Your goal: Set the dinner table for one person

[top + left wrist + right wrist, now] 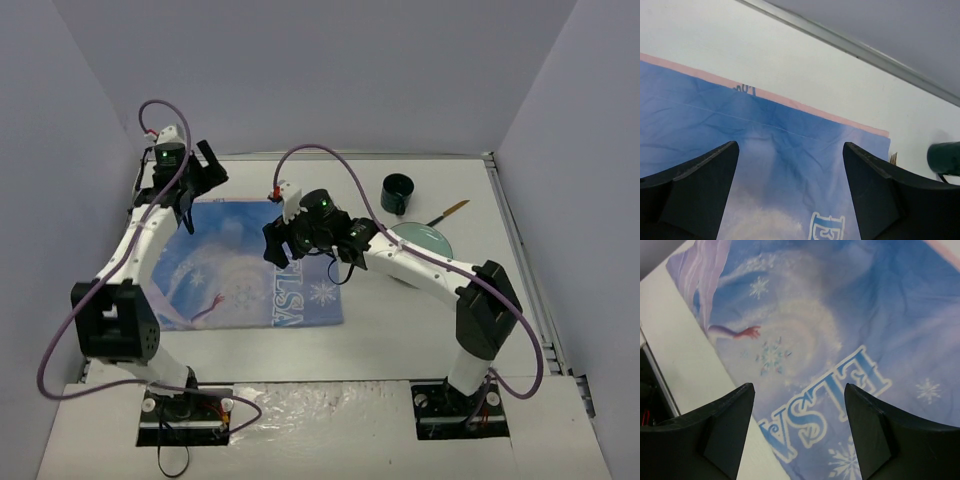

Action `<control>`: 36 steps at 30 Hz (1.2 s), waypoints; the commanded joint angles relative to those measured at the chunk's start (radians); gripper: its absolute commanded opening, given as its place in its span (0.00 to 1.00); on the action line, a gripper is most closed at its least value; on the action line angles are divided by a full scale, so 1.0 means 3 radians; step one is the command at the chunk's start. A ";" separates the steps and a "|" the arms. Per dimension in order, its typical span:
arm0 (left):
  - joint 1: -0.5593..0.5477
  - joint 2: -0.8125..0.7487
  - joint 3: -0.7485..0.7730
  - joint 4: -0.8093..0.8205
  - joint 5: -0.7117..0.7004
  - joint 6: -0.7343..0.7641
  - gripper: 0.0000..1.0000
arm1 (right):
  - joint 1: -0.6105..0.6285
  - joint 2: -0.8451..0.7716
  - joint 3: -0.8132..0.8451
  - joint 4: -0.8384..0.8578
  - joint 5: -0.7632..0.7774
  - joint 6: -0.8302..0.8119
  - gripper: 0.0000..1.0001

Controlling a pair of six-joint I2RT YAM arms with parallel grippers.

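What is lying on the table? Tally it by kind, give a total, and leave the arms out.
blue placemat: 1
dark green cup: 1
pale green plate, partly hidden by the right arm: 1
wooden-handled utensil, too small to tell which kind: 1
fork: 1
Total on the dinner table: 5

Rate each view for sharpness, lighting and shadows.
Top external: even soft light, faint arm shadows on the large white tabletop. Left wrist: the blue snowflake-printed cloth placemat is crisp, the left gripper's black fingers and dark green cup soft. Right wrist: lettering sharp, the right gripper's black fingers slightly blurred.
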 commanded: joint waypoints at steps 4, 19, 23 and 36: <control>0.0110 -0.1016 -0.1192 -0.0713 -0.0747 -0.0123 0.78 | -0.0458 0.0423 0.0542 0.0004 0.0018 0.0086 0.67; 0.0667 -0.1472 -0.2423 -0.0759 -0.0690 -0.0614 0.64 | -0.0706 0.1224 0.0776 0.0492 0.0104 -0.0004 0.51; 0.0678 -0.1360 -0.2539 -0.0760 -0.0771 -0.0773 0.61 | -0.0720 0.1339 0.0746 0.0653 0.0080 0.0010 0.51; 0.0890 -0.1093 -0.2710 -0.0879 -0.0868 -0.1043 0.59 | -0.0905 0.1632 0.0647 0.0857 0.0099 -0.0023 0.61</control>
